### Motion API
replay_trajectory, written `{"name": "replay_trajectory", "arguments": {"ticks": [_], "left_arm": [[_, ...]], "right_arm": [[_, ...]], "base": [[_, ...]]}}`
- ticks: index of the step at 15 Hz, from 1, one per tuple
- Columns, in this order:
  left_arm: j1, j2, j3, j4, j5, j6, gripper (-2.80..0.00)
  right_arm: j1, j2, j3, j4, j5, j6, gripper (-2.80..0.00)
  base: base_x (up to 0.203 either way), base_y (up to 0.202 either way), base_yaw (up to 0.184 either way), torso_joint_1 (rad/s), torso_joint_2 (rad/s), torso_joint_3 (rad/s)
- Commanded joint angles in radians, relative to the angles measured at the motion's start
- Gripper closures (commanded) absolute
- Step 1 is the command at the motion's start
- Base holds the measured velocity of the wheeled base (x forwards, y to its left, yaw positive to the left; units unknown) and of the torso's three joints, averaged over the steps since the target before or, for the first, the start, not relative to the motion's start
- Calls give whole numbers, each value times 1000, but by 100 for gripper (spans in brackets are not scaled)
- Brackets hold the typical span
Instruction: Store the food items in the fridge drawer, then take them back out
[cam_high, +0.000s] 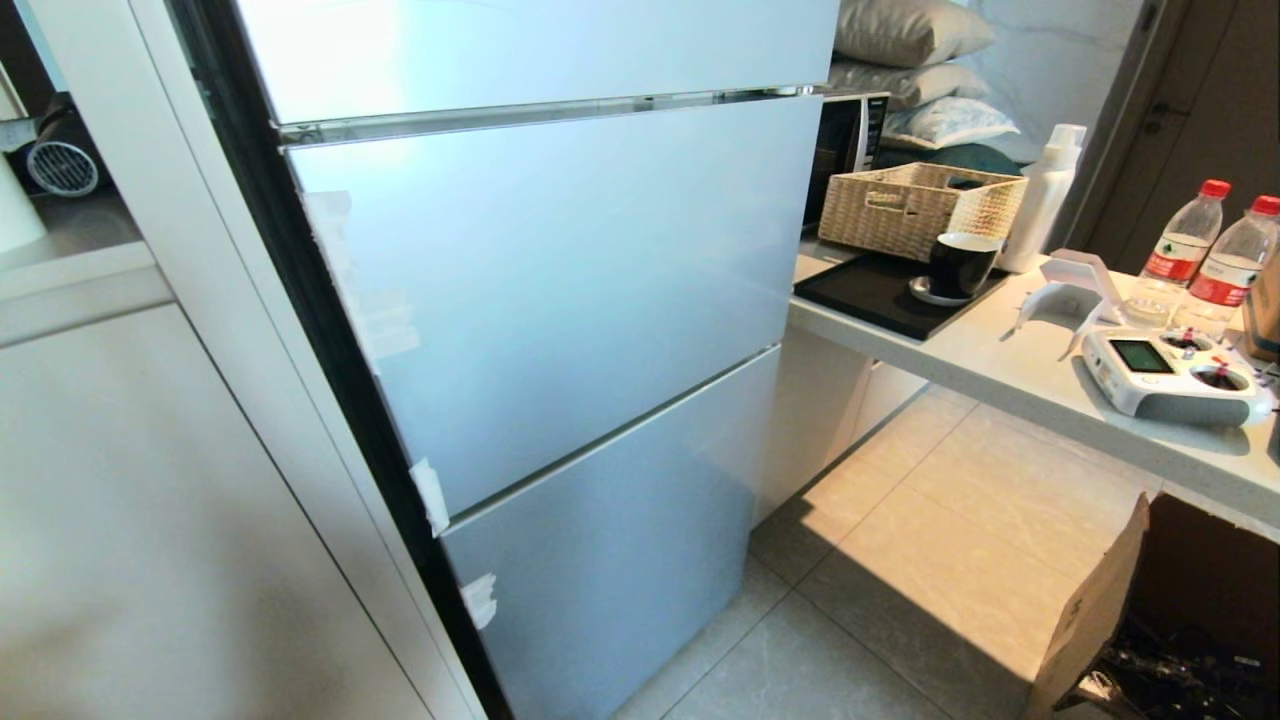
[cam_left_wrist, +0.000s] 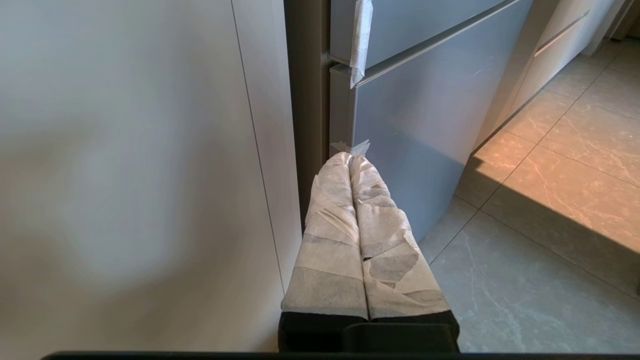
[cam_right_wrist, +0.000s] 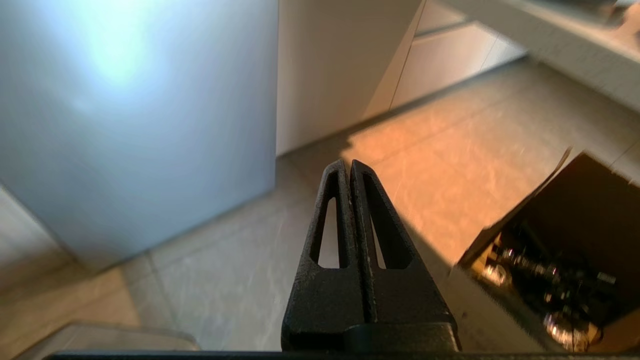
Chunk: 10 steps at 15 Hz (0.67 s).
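Currently the fridge (cam_high: 560, 300) stands fully shut, its pale-blue door panels flush; neither the fridge drawer nor any food item is visible in any view. The left gripper (cam_left_wrist: 351, 159), fingers wrapped in white tape, is pressed closed and empty, near the lower panel's taped corner. The right gripper (cam_right_wrist: 348, 164) is likewise closed on nothing, above the floor tiles (cam_right_wrist: 425, 165). Judgement: only the left arm looks parked; any next opening should start at a panel's seam. The water bottles (cam_high: 1190, 240) carry red labels, unreadable.
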Motion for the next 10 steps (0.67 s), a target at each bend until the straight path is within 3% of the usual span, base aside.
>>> {"name": "replay_trajectory", "arguments": {"ticks": [1,10], "left_arm": [[1,0,0,0,0,0,0],[0,0,0,-1,0,0,0]], "right_arm": [[-11,-79,9,-4,2,24,0],[-11,-79,11,-4,0,48,0]], "base": [[0,0,0,0,0,0],[0,0,0,0,0,0]]}}
